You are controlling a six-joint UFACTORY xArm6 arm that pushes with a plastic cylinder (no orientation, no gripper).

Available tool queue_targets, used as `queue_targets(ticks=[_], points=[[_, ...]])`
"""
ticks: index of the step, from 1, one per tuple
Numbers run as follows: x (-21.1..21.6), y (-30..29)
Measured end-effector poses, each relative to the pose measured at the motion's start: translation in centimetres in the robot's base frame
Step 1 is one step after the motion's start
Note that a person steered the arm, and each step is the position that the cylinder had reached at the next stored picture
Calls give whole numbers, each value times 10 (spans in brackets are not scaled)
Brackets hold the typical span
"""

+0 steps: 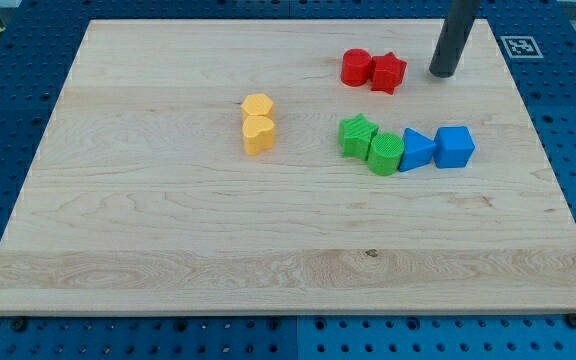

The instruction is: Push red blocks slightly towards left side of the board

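The push looks not yet begun: the red cylinder [356,67] and the red star [388,72] sit touching each other near the board's top edge, toward its top right corner, and nothing presses on them. My tip [442,73] rests on the wooden board [168,250] just to the right of the red star, near it but apart from it, with a clear strip of wood between. There are no jaws here, only a plain dark rod, so nothing opens or closes and nothing is held.

From this side, a short slide toward the board's left edge would likely meet the star first and drive the cylinder ahead of it, so both could shift together.

Below the red pair, well right of the board's middle, lies a row: green star [357,134], green cylinder [385,152], blue triangular block [417,150], blue cube [454,146]. Two yellow blocks, a hexagon [256,105] and a heart-like one [259,133], sit touching near the centre.
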State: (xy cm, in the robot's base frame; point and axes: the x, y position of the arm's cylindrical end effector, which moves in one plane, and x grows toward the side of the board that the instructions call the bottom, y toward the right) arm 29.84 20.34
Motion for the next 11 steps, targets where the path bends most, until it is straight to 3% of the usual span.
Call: queue_targets(ticks=[1,3,11], points=[[-28,0],[-3,-29],[1,-72]])
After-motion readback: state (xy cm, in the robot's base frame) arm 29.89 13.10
